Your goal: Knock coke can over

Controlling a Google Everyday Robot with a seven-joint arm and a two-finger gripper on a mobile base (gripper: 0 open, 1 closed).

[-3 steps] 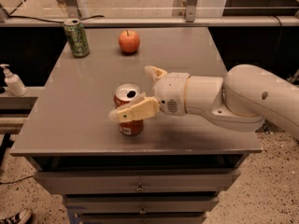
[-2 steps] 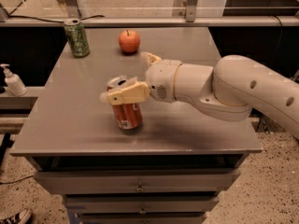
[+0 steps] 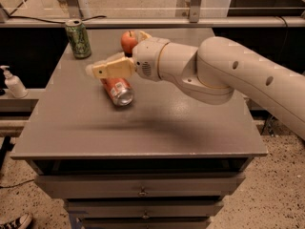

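Grey tabletop (image 3: 200, 128), glass rail behind. Coke can (image 3: 117, 90) on its side left of centre, silver bottom facing front. Claw (image 3: 115, 51) just above it, fingers spread, gripping nothing. Green can (image 3: 78, 38) upright back-left; apple (image 3: 128, 42) behind claw.

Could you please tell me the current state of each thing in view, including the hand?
coke can: lying on its side on the table, silver bottom toward the camera.
green can: upright, at the table's back left corner.
apple: resting on the table, partly hidden behind the hand.
hand: open, one finger over the coke can.
pump bottle: upright, left of the table.
drawers: shut.
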